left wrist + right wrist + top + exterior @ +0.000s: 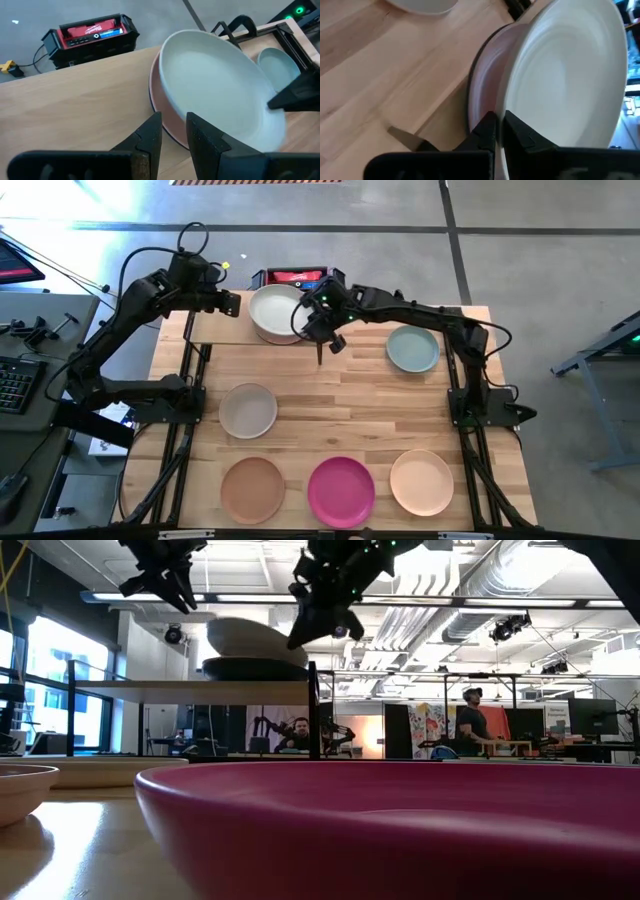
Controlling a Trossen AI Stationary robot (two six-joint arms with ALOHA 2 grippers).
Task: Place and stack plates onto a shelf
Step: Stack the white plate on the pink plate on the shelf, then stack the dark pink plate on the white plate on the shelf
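So far, from above, the shelf at the far left of the table carries a small stack topped by an off-white plate. Five plates wait on the table: pale green at the far right, cream in the middle left, and tan, magenta and peach along the near edge. The left gripper hovers just left of the stack, the right gripper is at its right edge.

In the low view, the off-white plate rests tilted on a dark plate upon the shelf — not yet seated flat.

The left wrist view shows that gripper's jaws slightly parted and holding nothing, pointed at the stack, where a pinkish plate peeks out beneath the top one.

The right wrist view shows its jaws closed on the top plate's rim, their tips close by the stack's edge.

By my judgement, under half is done — the top plate needs settling, and five plates remain.
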